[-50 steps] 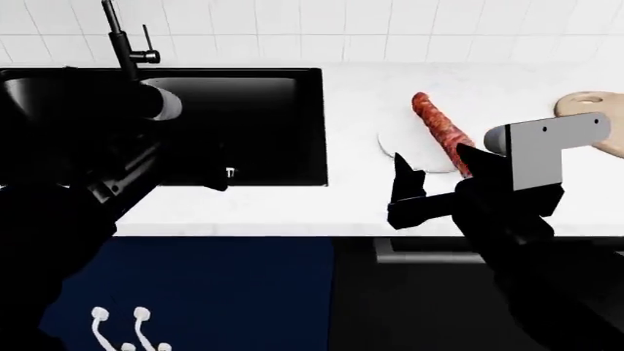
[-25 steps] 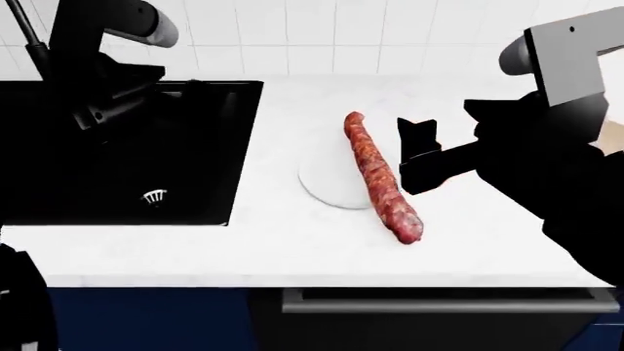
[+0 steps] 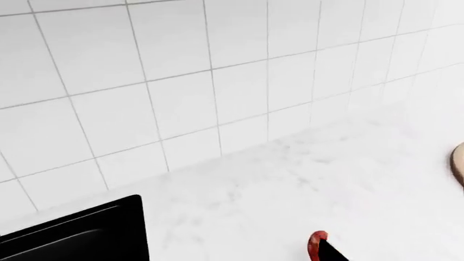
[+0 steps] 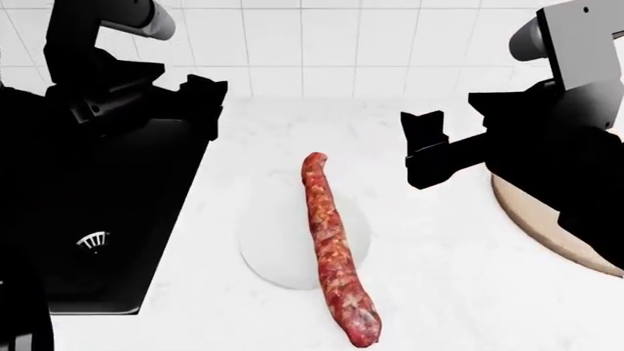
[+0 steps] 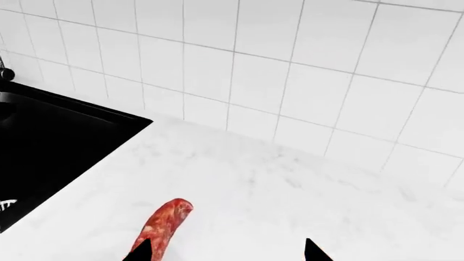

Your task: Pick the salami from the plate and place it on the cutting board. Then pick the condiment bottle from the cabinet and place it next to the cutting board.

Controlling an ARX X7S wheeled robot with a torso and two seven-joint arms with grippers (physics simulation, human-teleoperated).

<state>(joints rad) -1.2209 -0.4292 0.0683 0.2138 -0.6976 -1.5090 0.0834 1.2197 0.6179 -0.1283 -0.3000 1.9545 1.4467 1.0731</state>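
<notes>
The salami (image 4: 329, 245) lies lengthwise across the white plate (image 4: 273, 248), both ends reaching past the rim. The cutting board (image 4: 546, 227) sits at the right, mostly hidden behind my right arm. My right gripper (image 4: 421, 150) hovers open and empty, up and to the right of the salami's far end. In the right wrist view that end (image 5: 165, 220) shows beside one fingertip (image 5: 141, 251). My left gripper (image 4: 207, 106) hangs open over the sink's edge, holding nothing. One of its fingertips (image 3: 332, 254) overlaps the salami's tip (image 3: 316, 243). The condiment bottle and cabinet are out of view.
A black sink (image 4: 98, 219) fills the left side, sunk into the white marble counter (image 4: 439, 292). A white tiled wall (image 4: 332, 44) runs along the back. The faucet's base (image 5: 6, 73) shows at the sink's far edge.
The view has shifted, so the salami and plate now sit lower and centred and the cutting board shows at the right. The left gripper came in toward the counter. The salami has not moved on the plate.
</notes>
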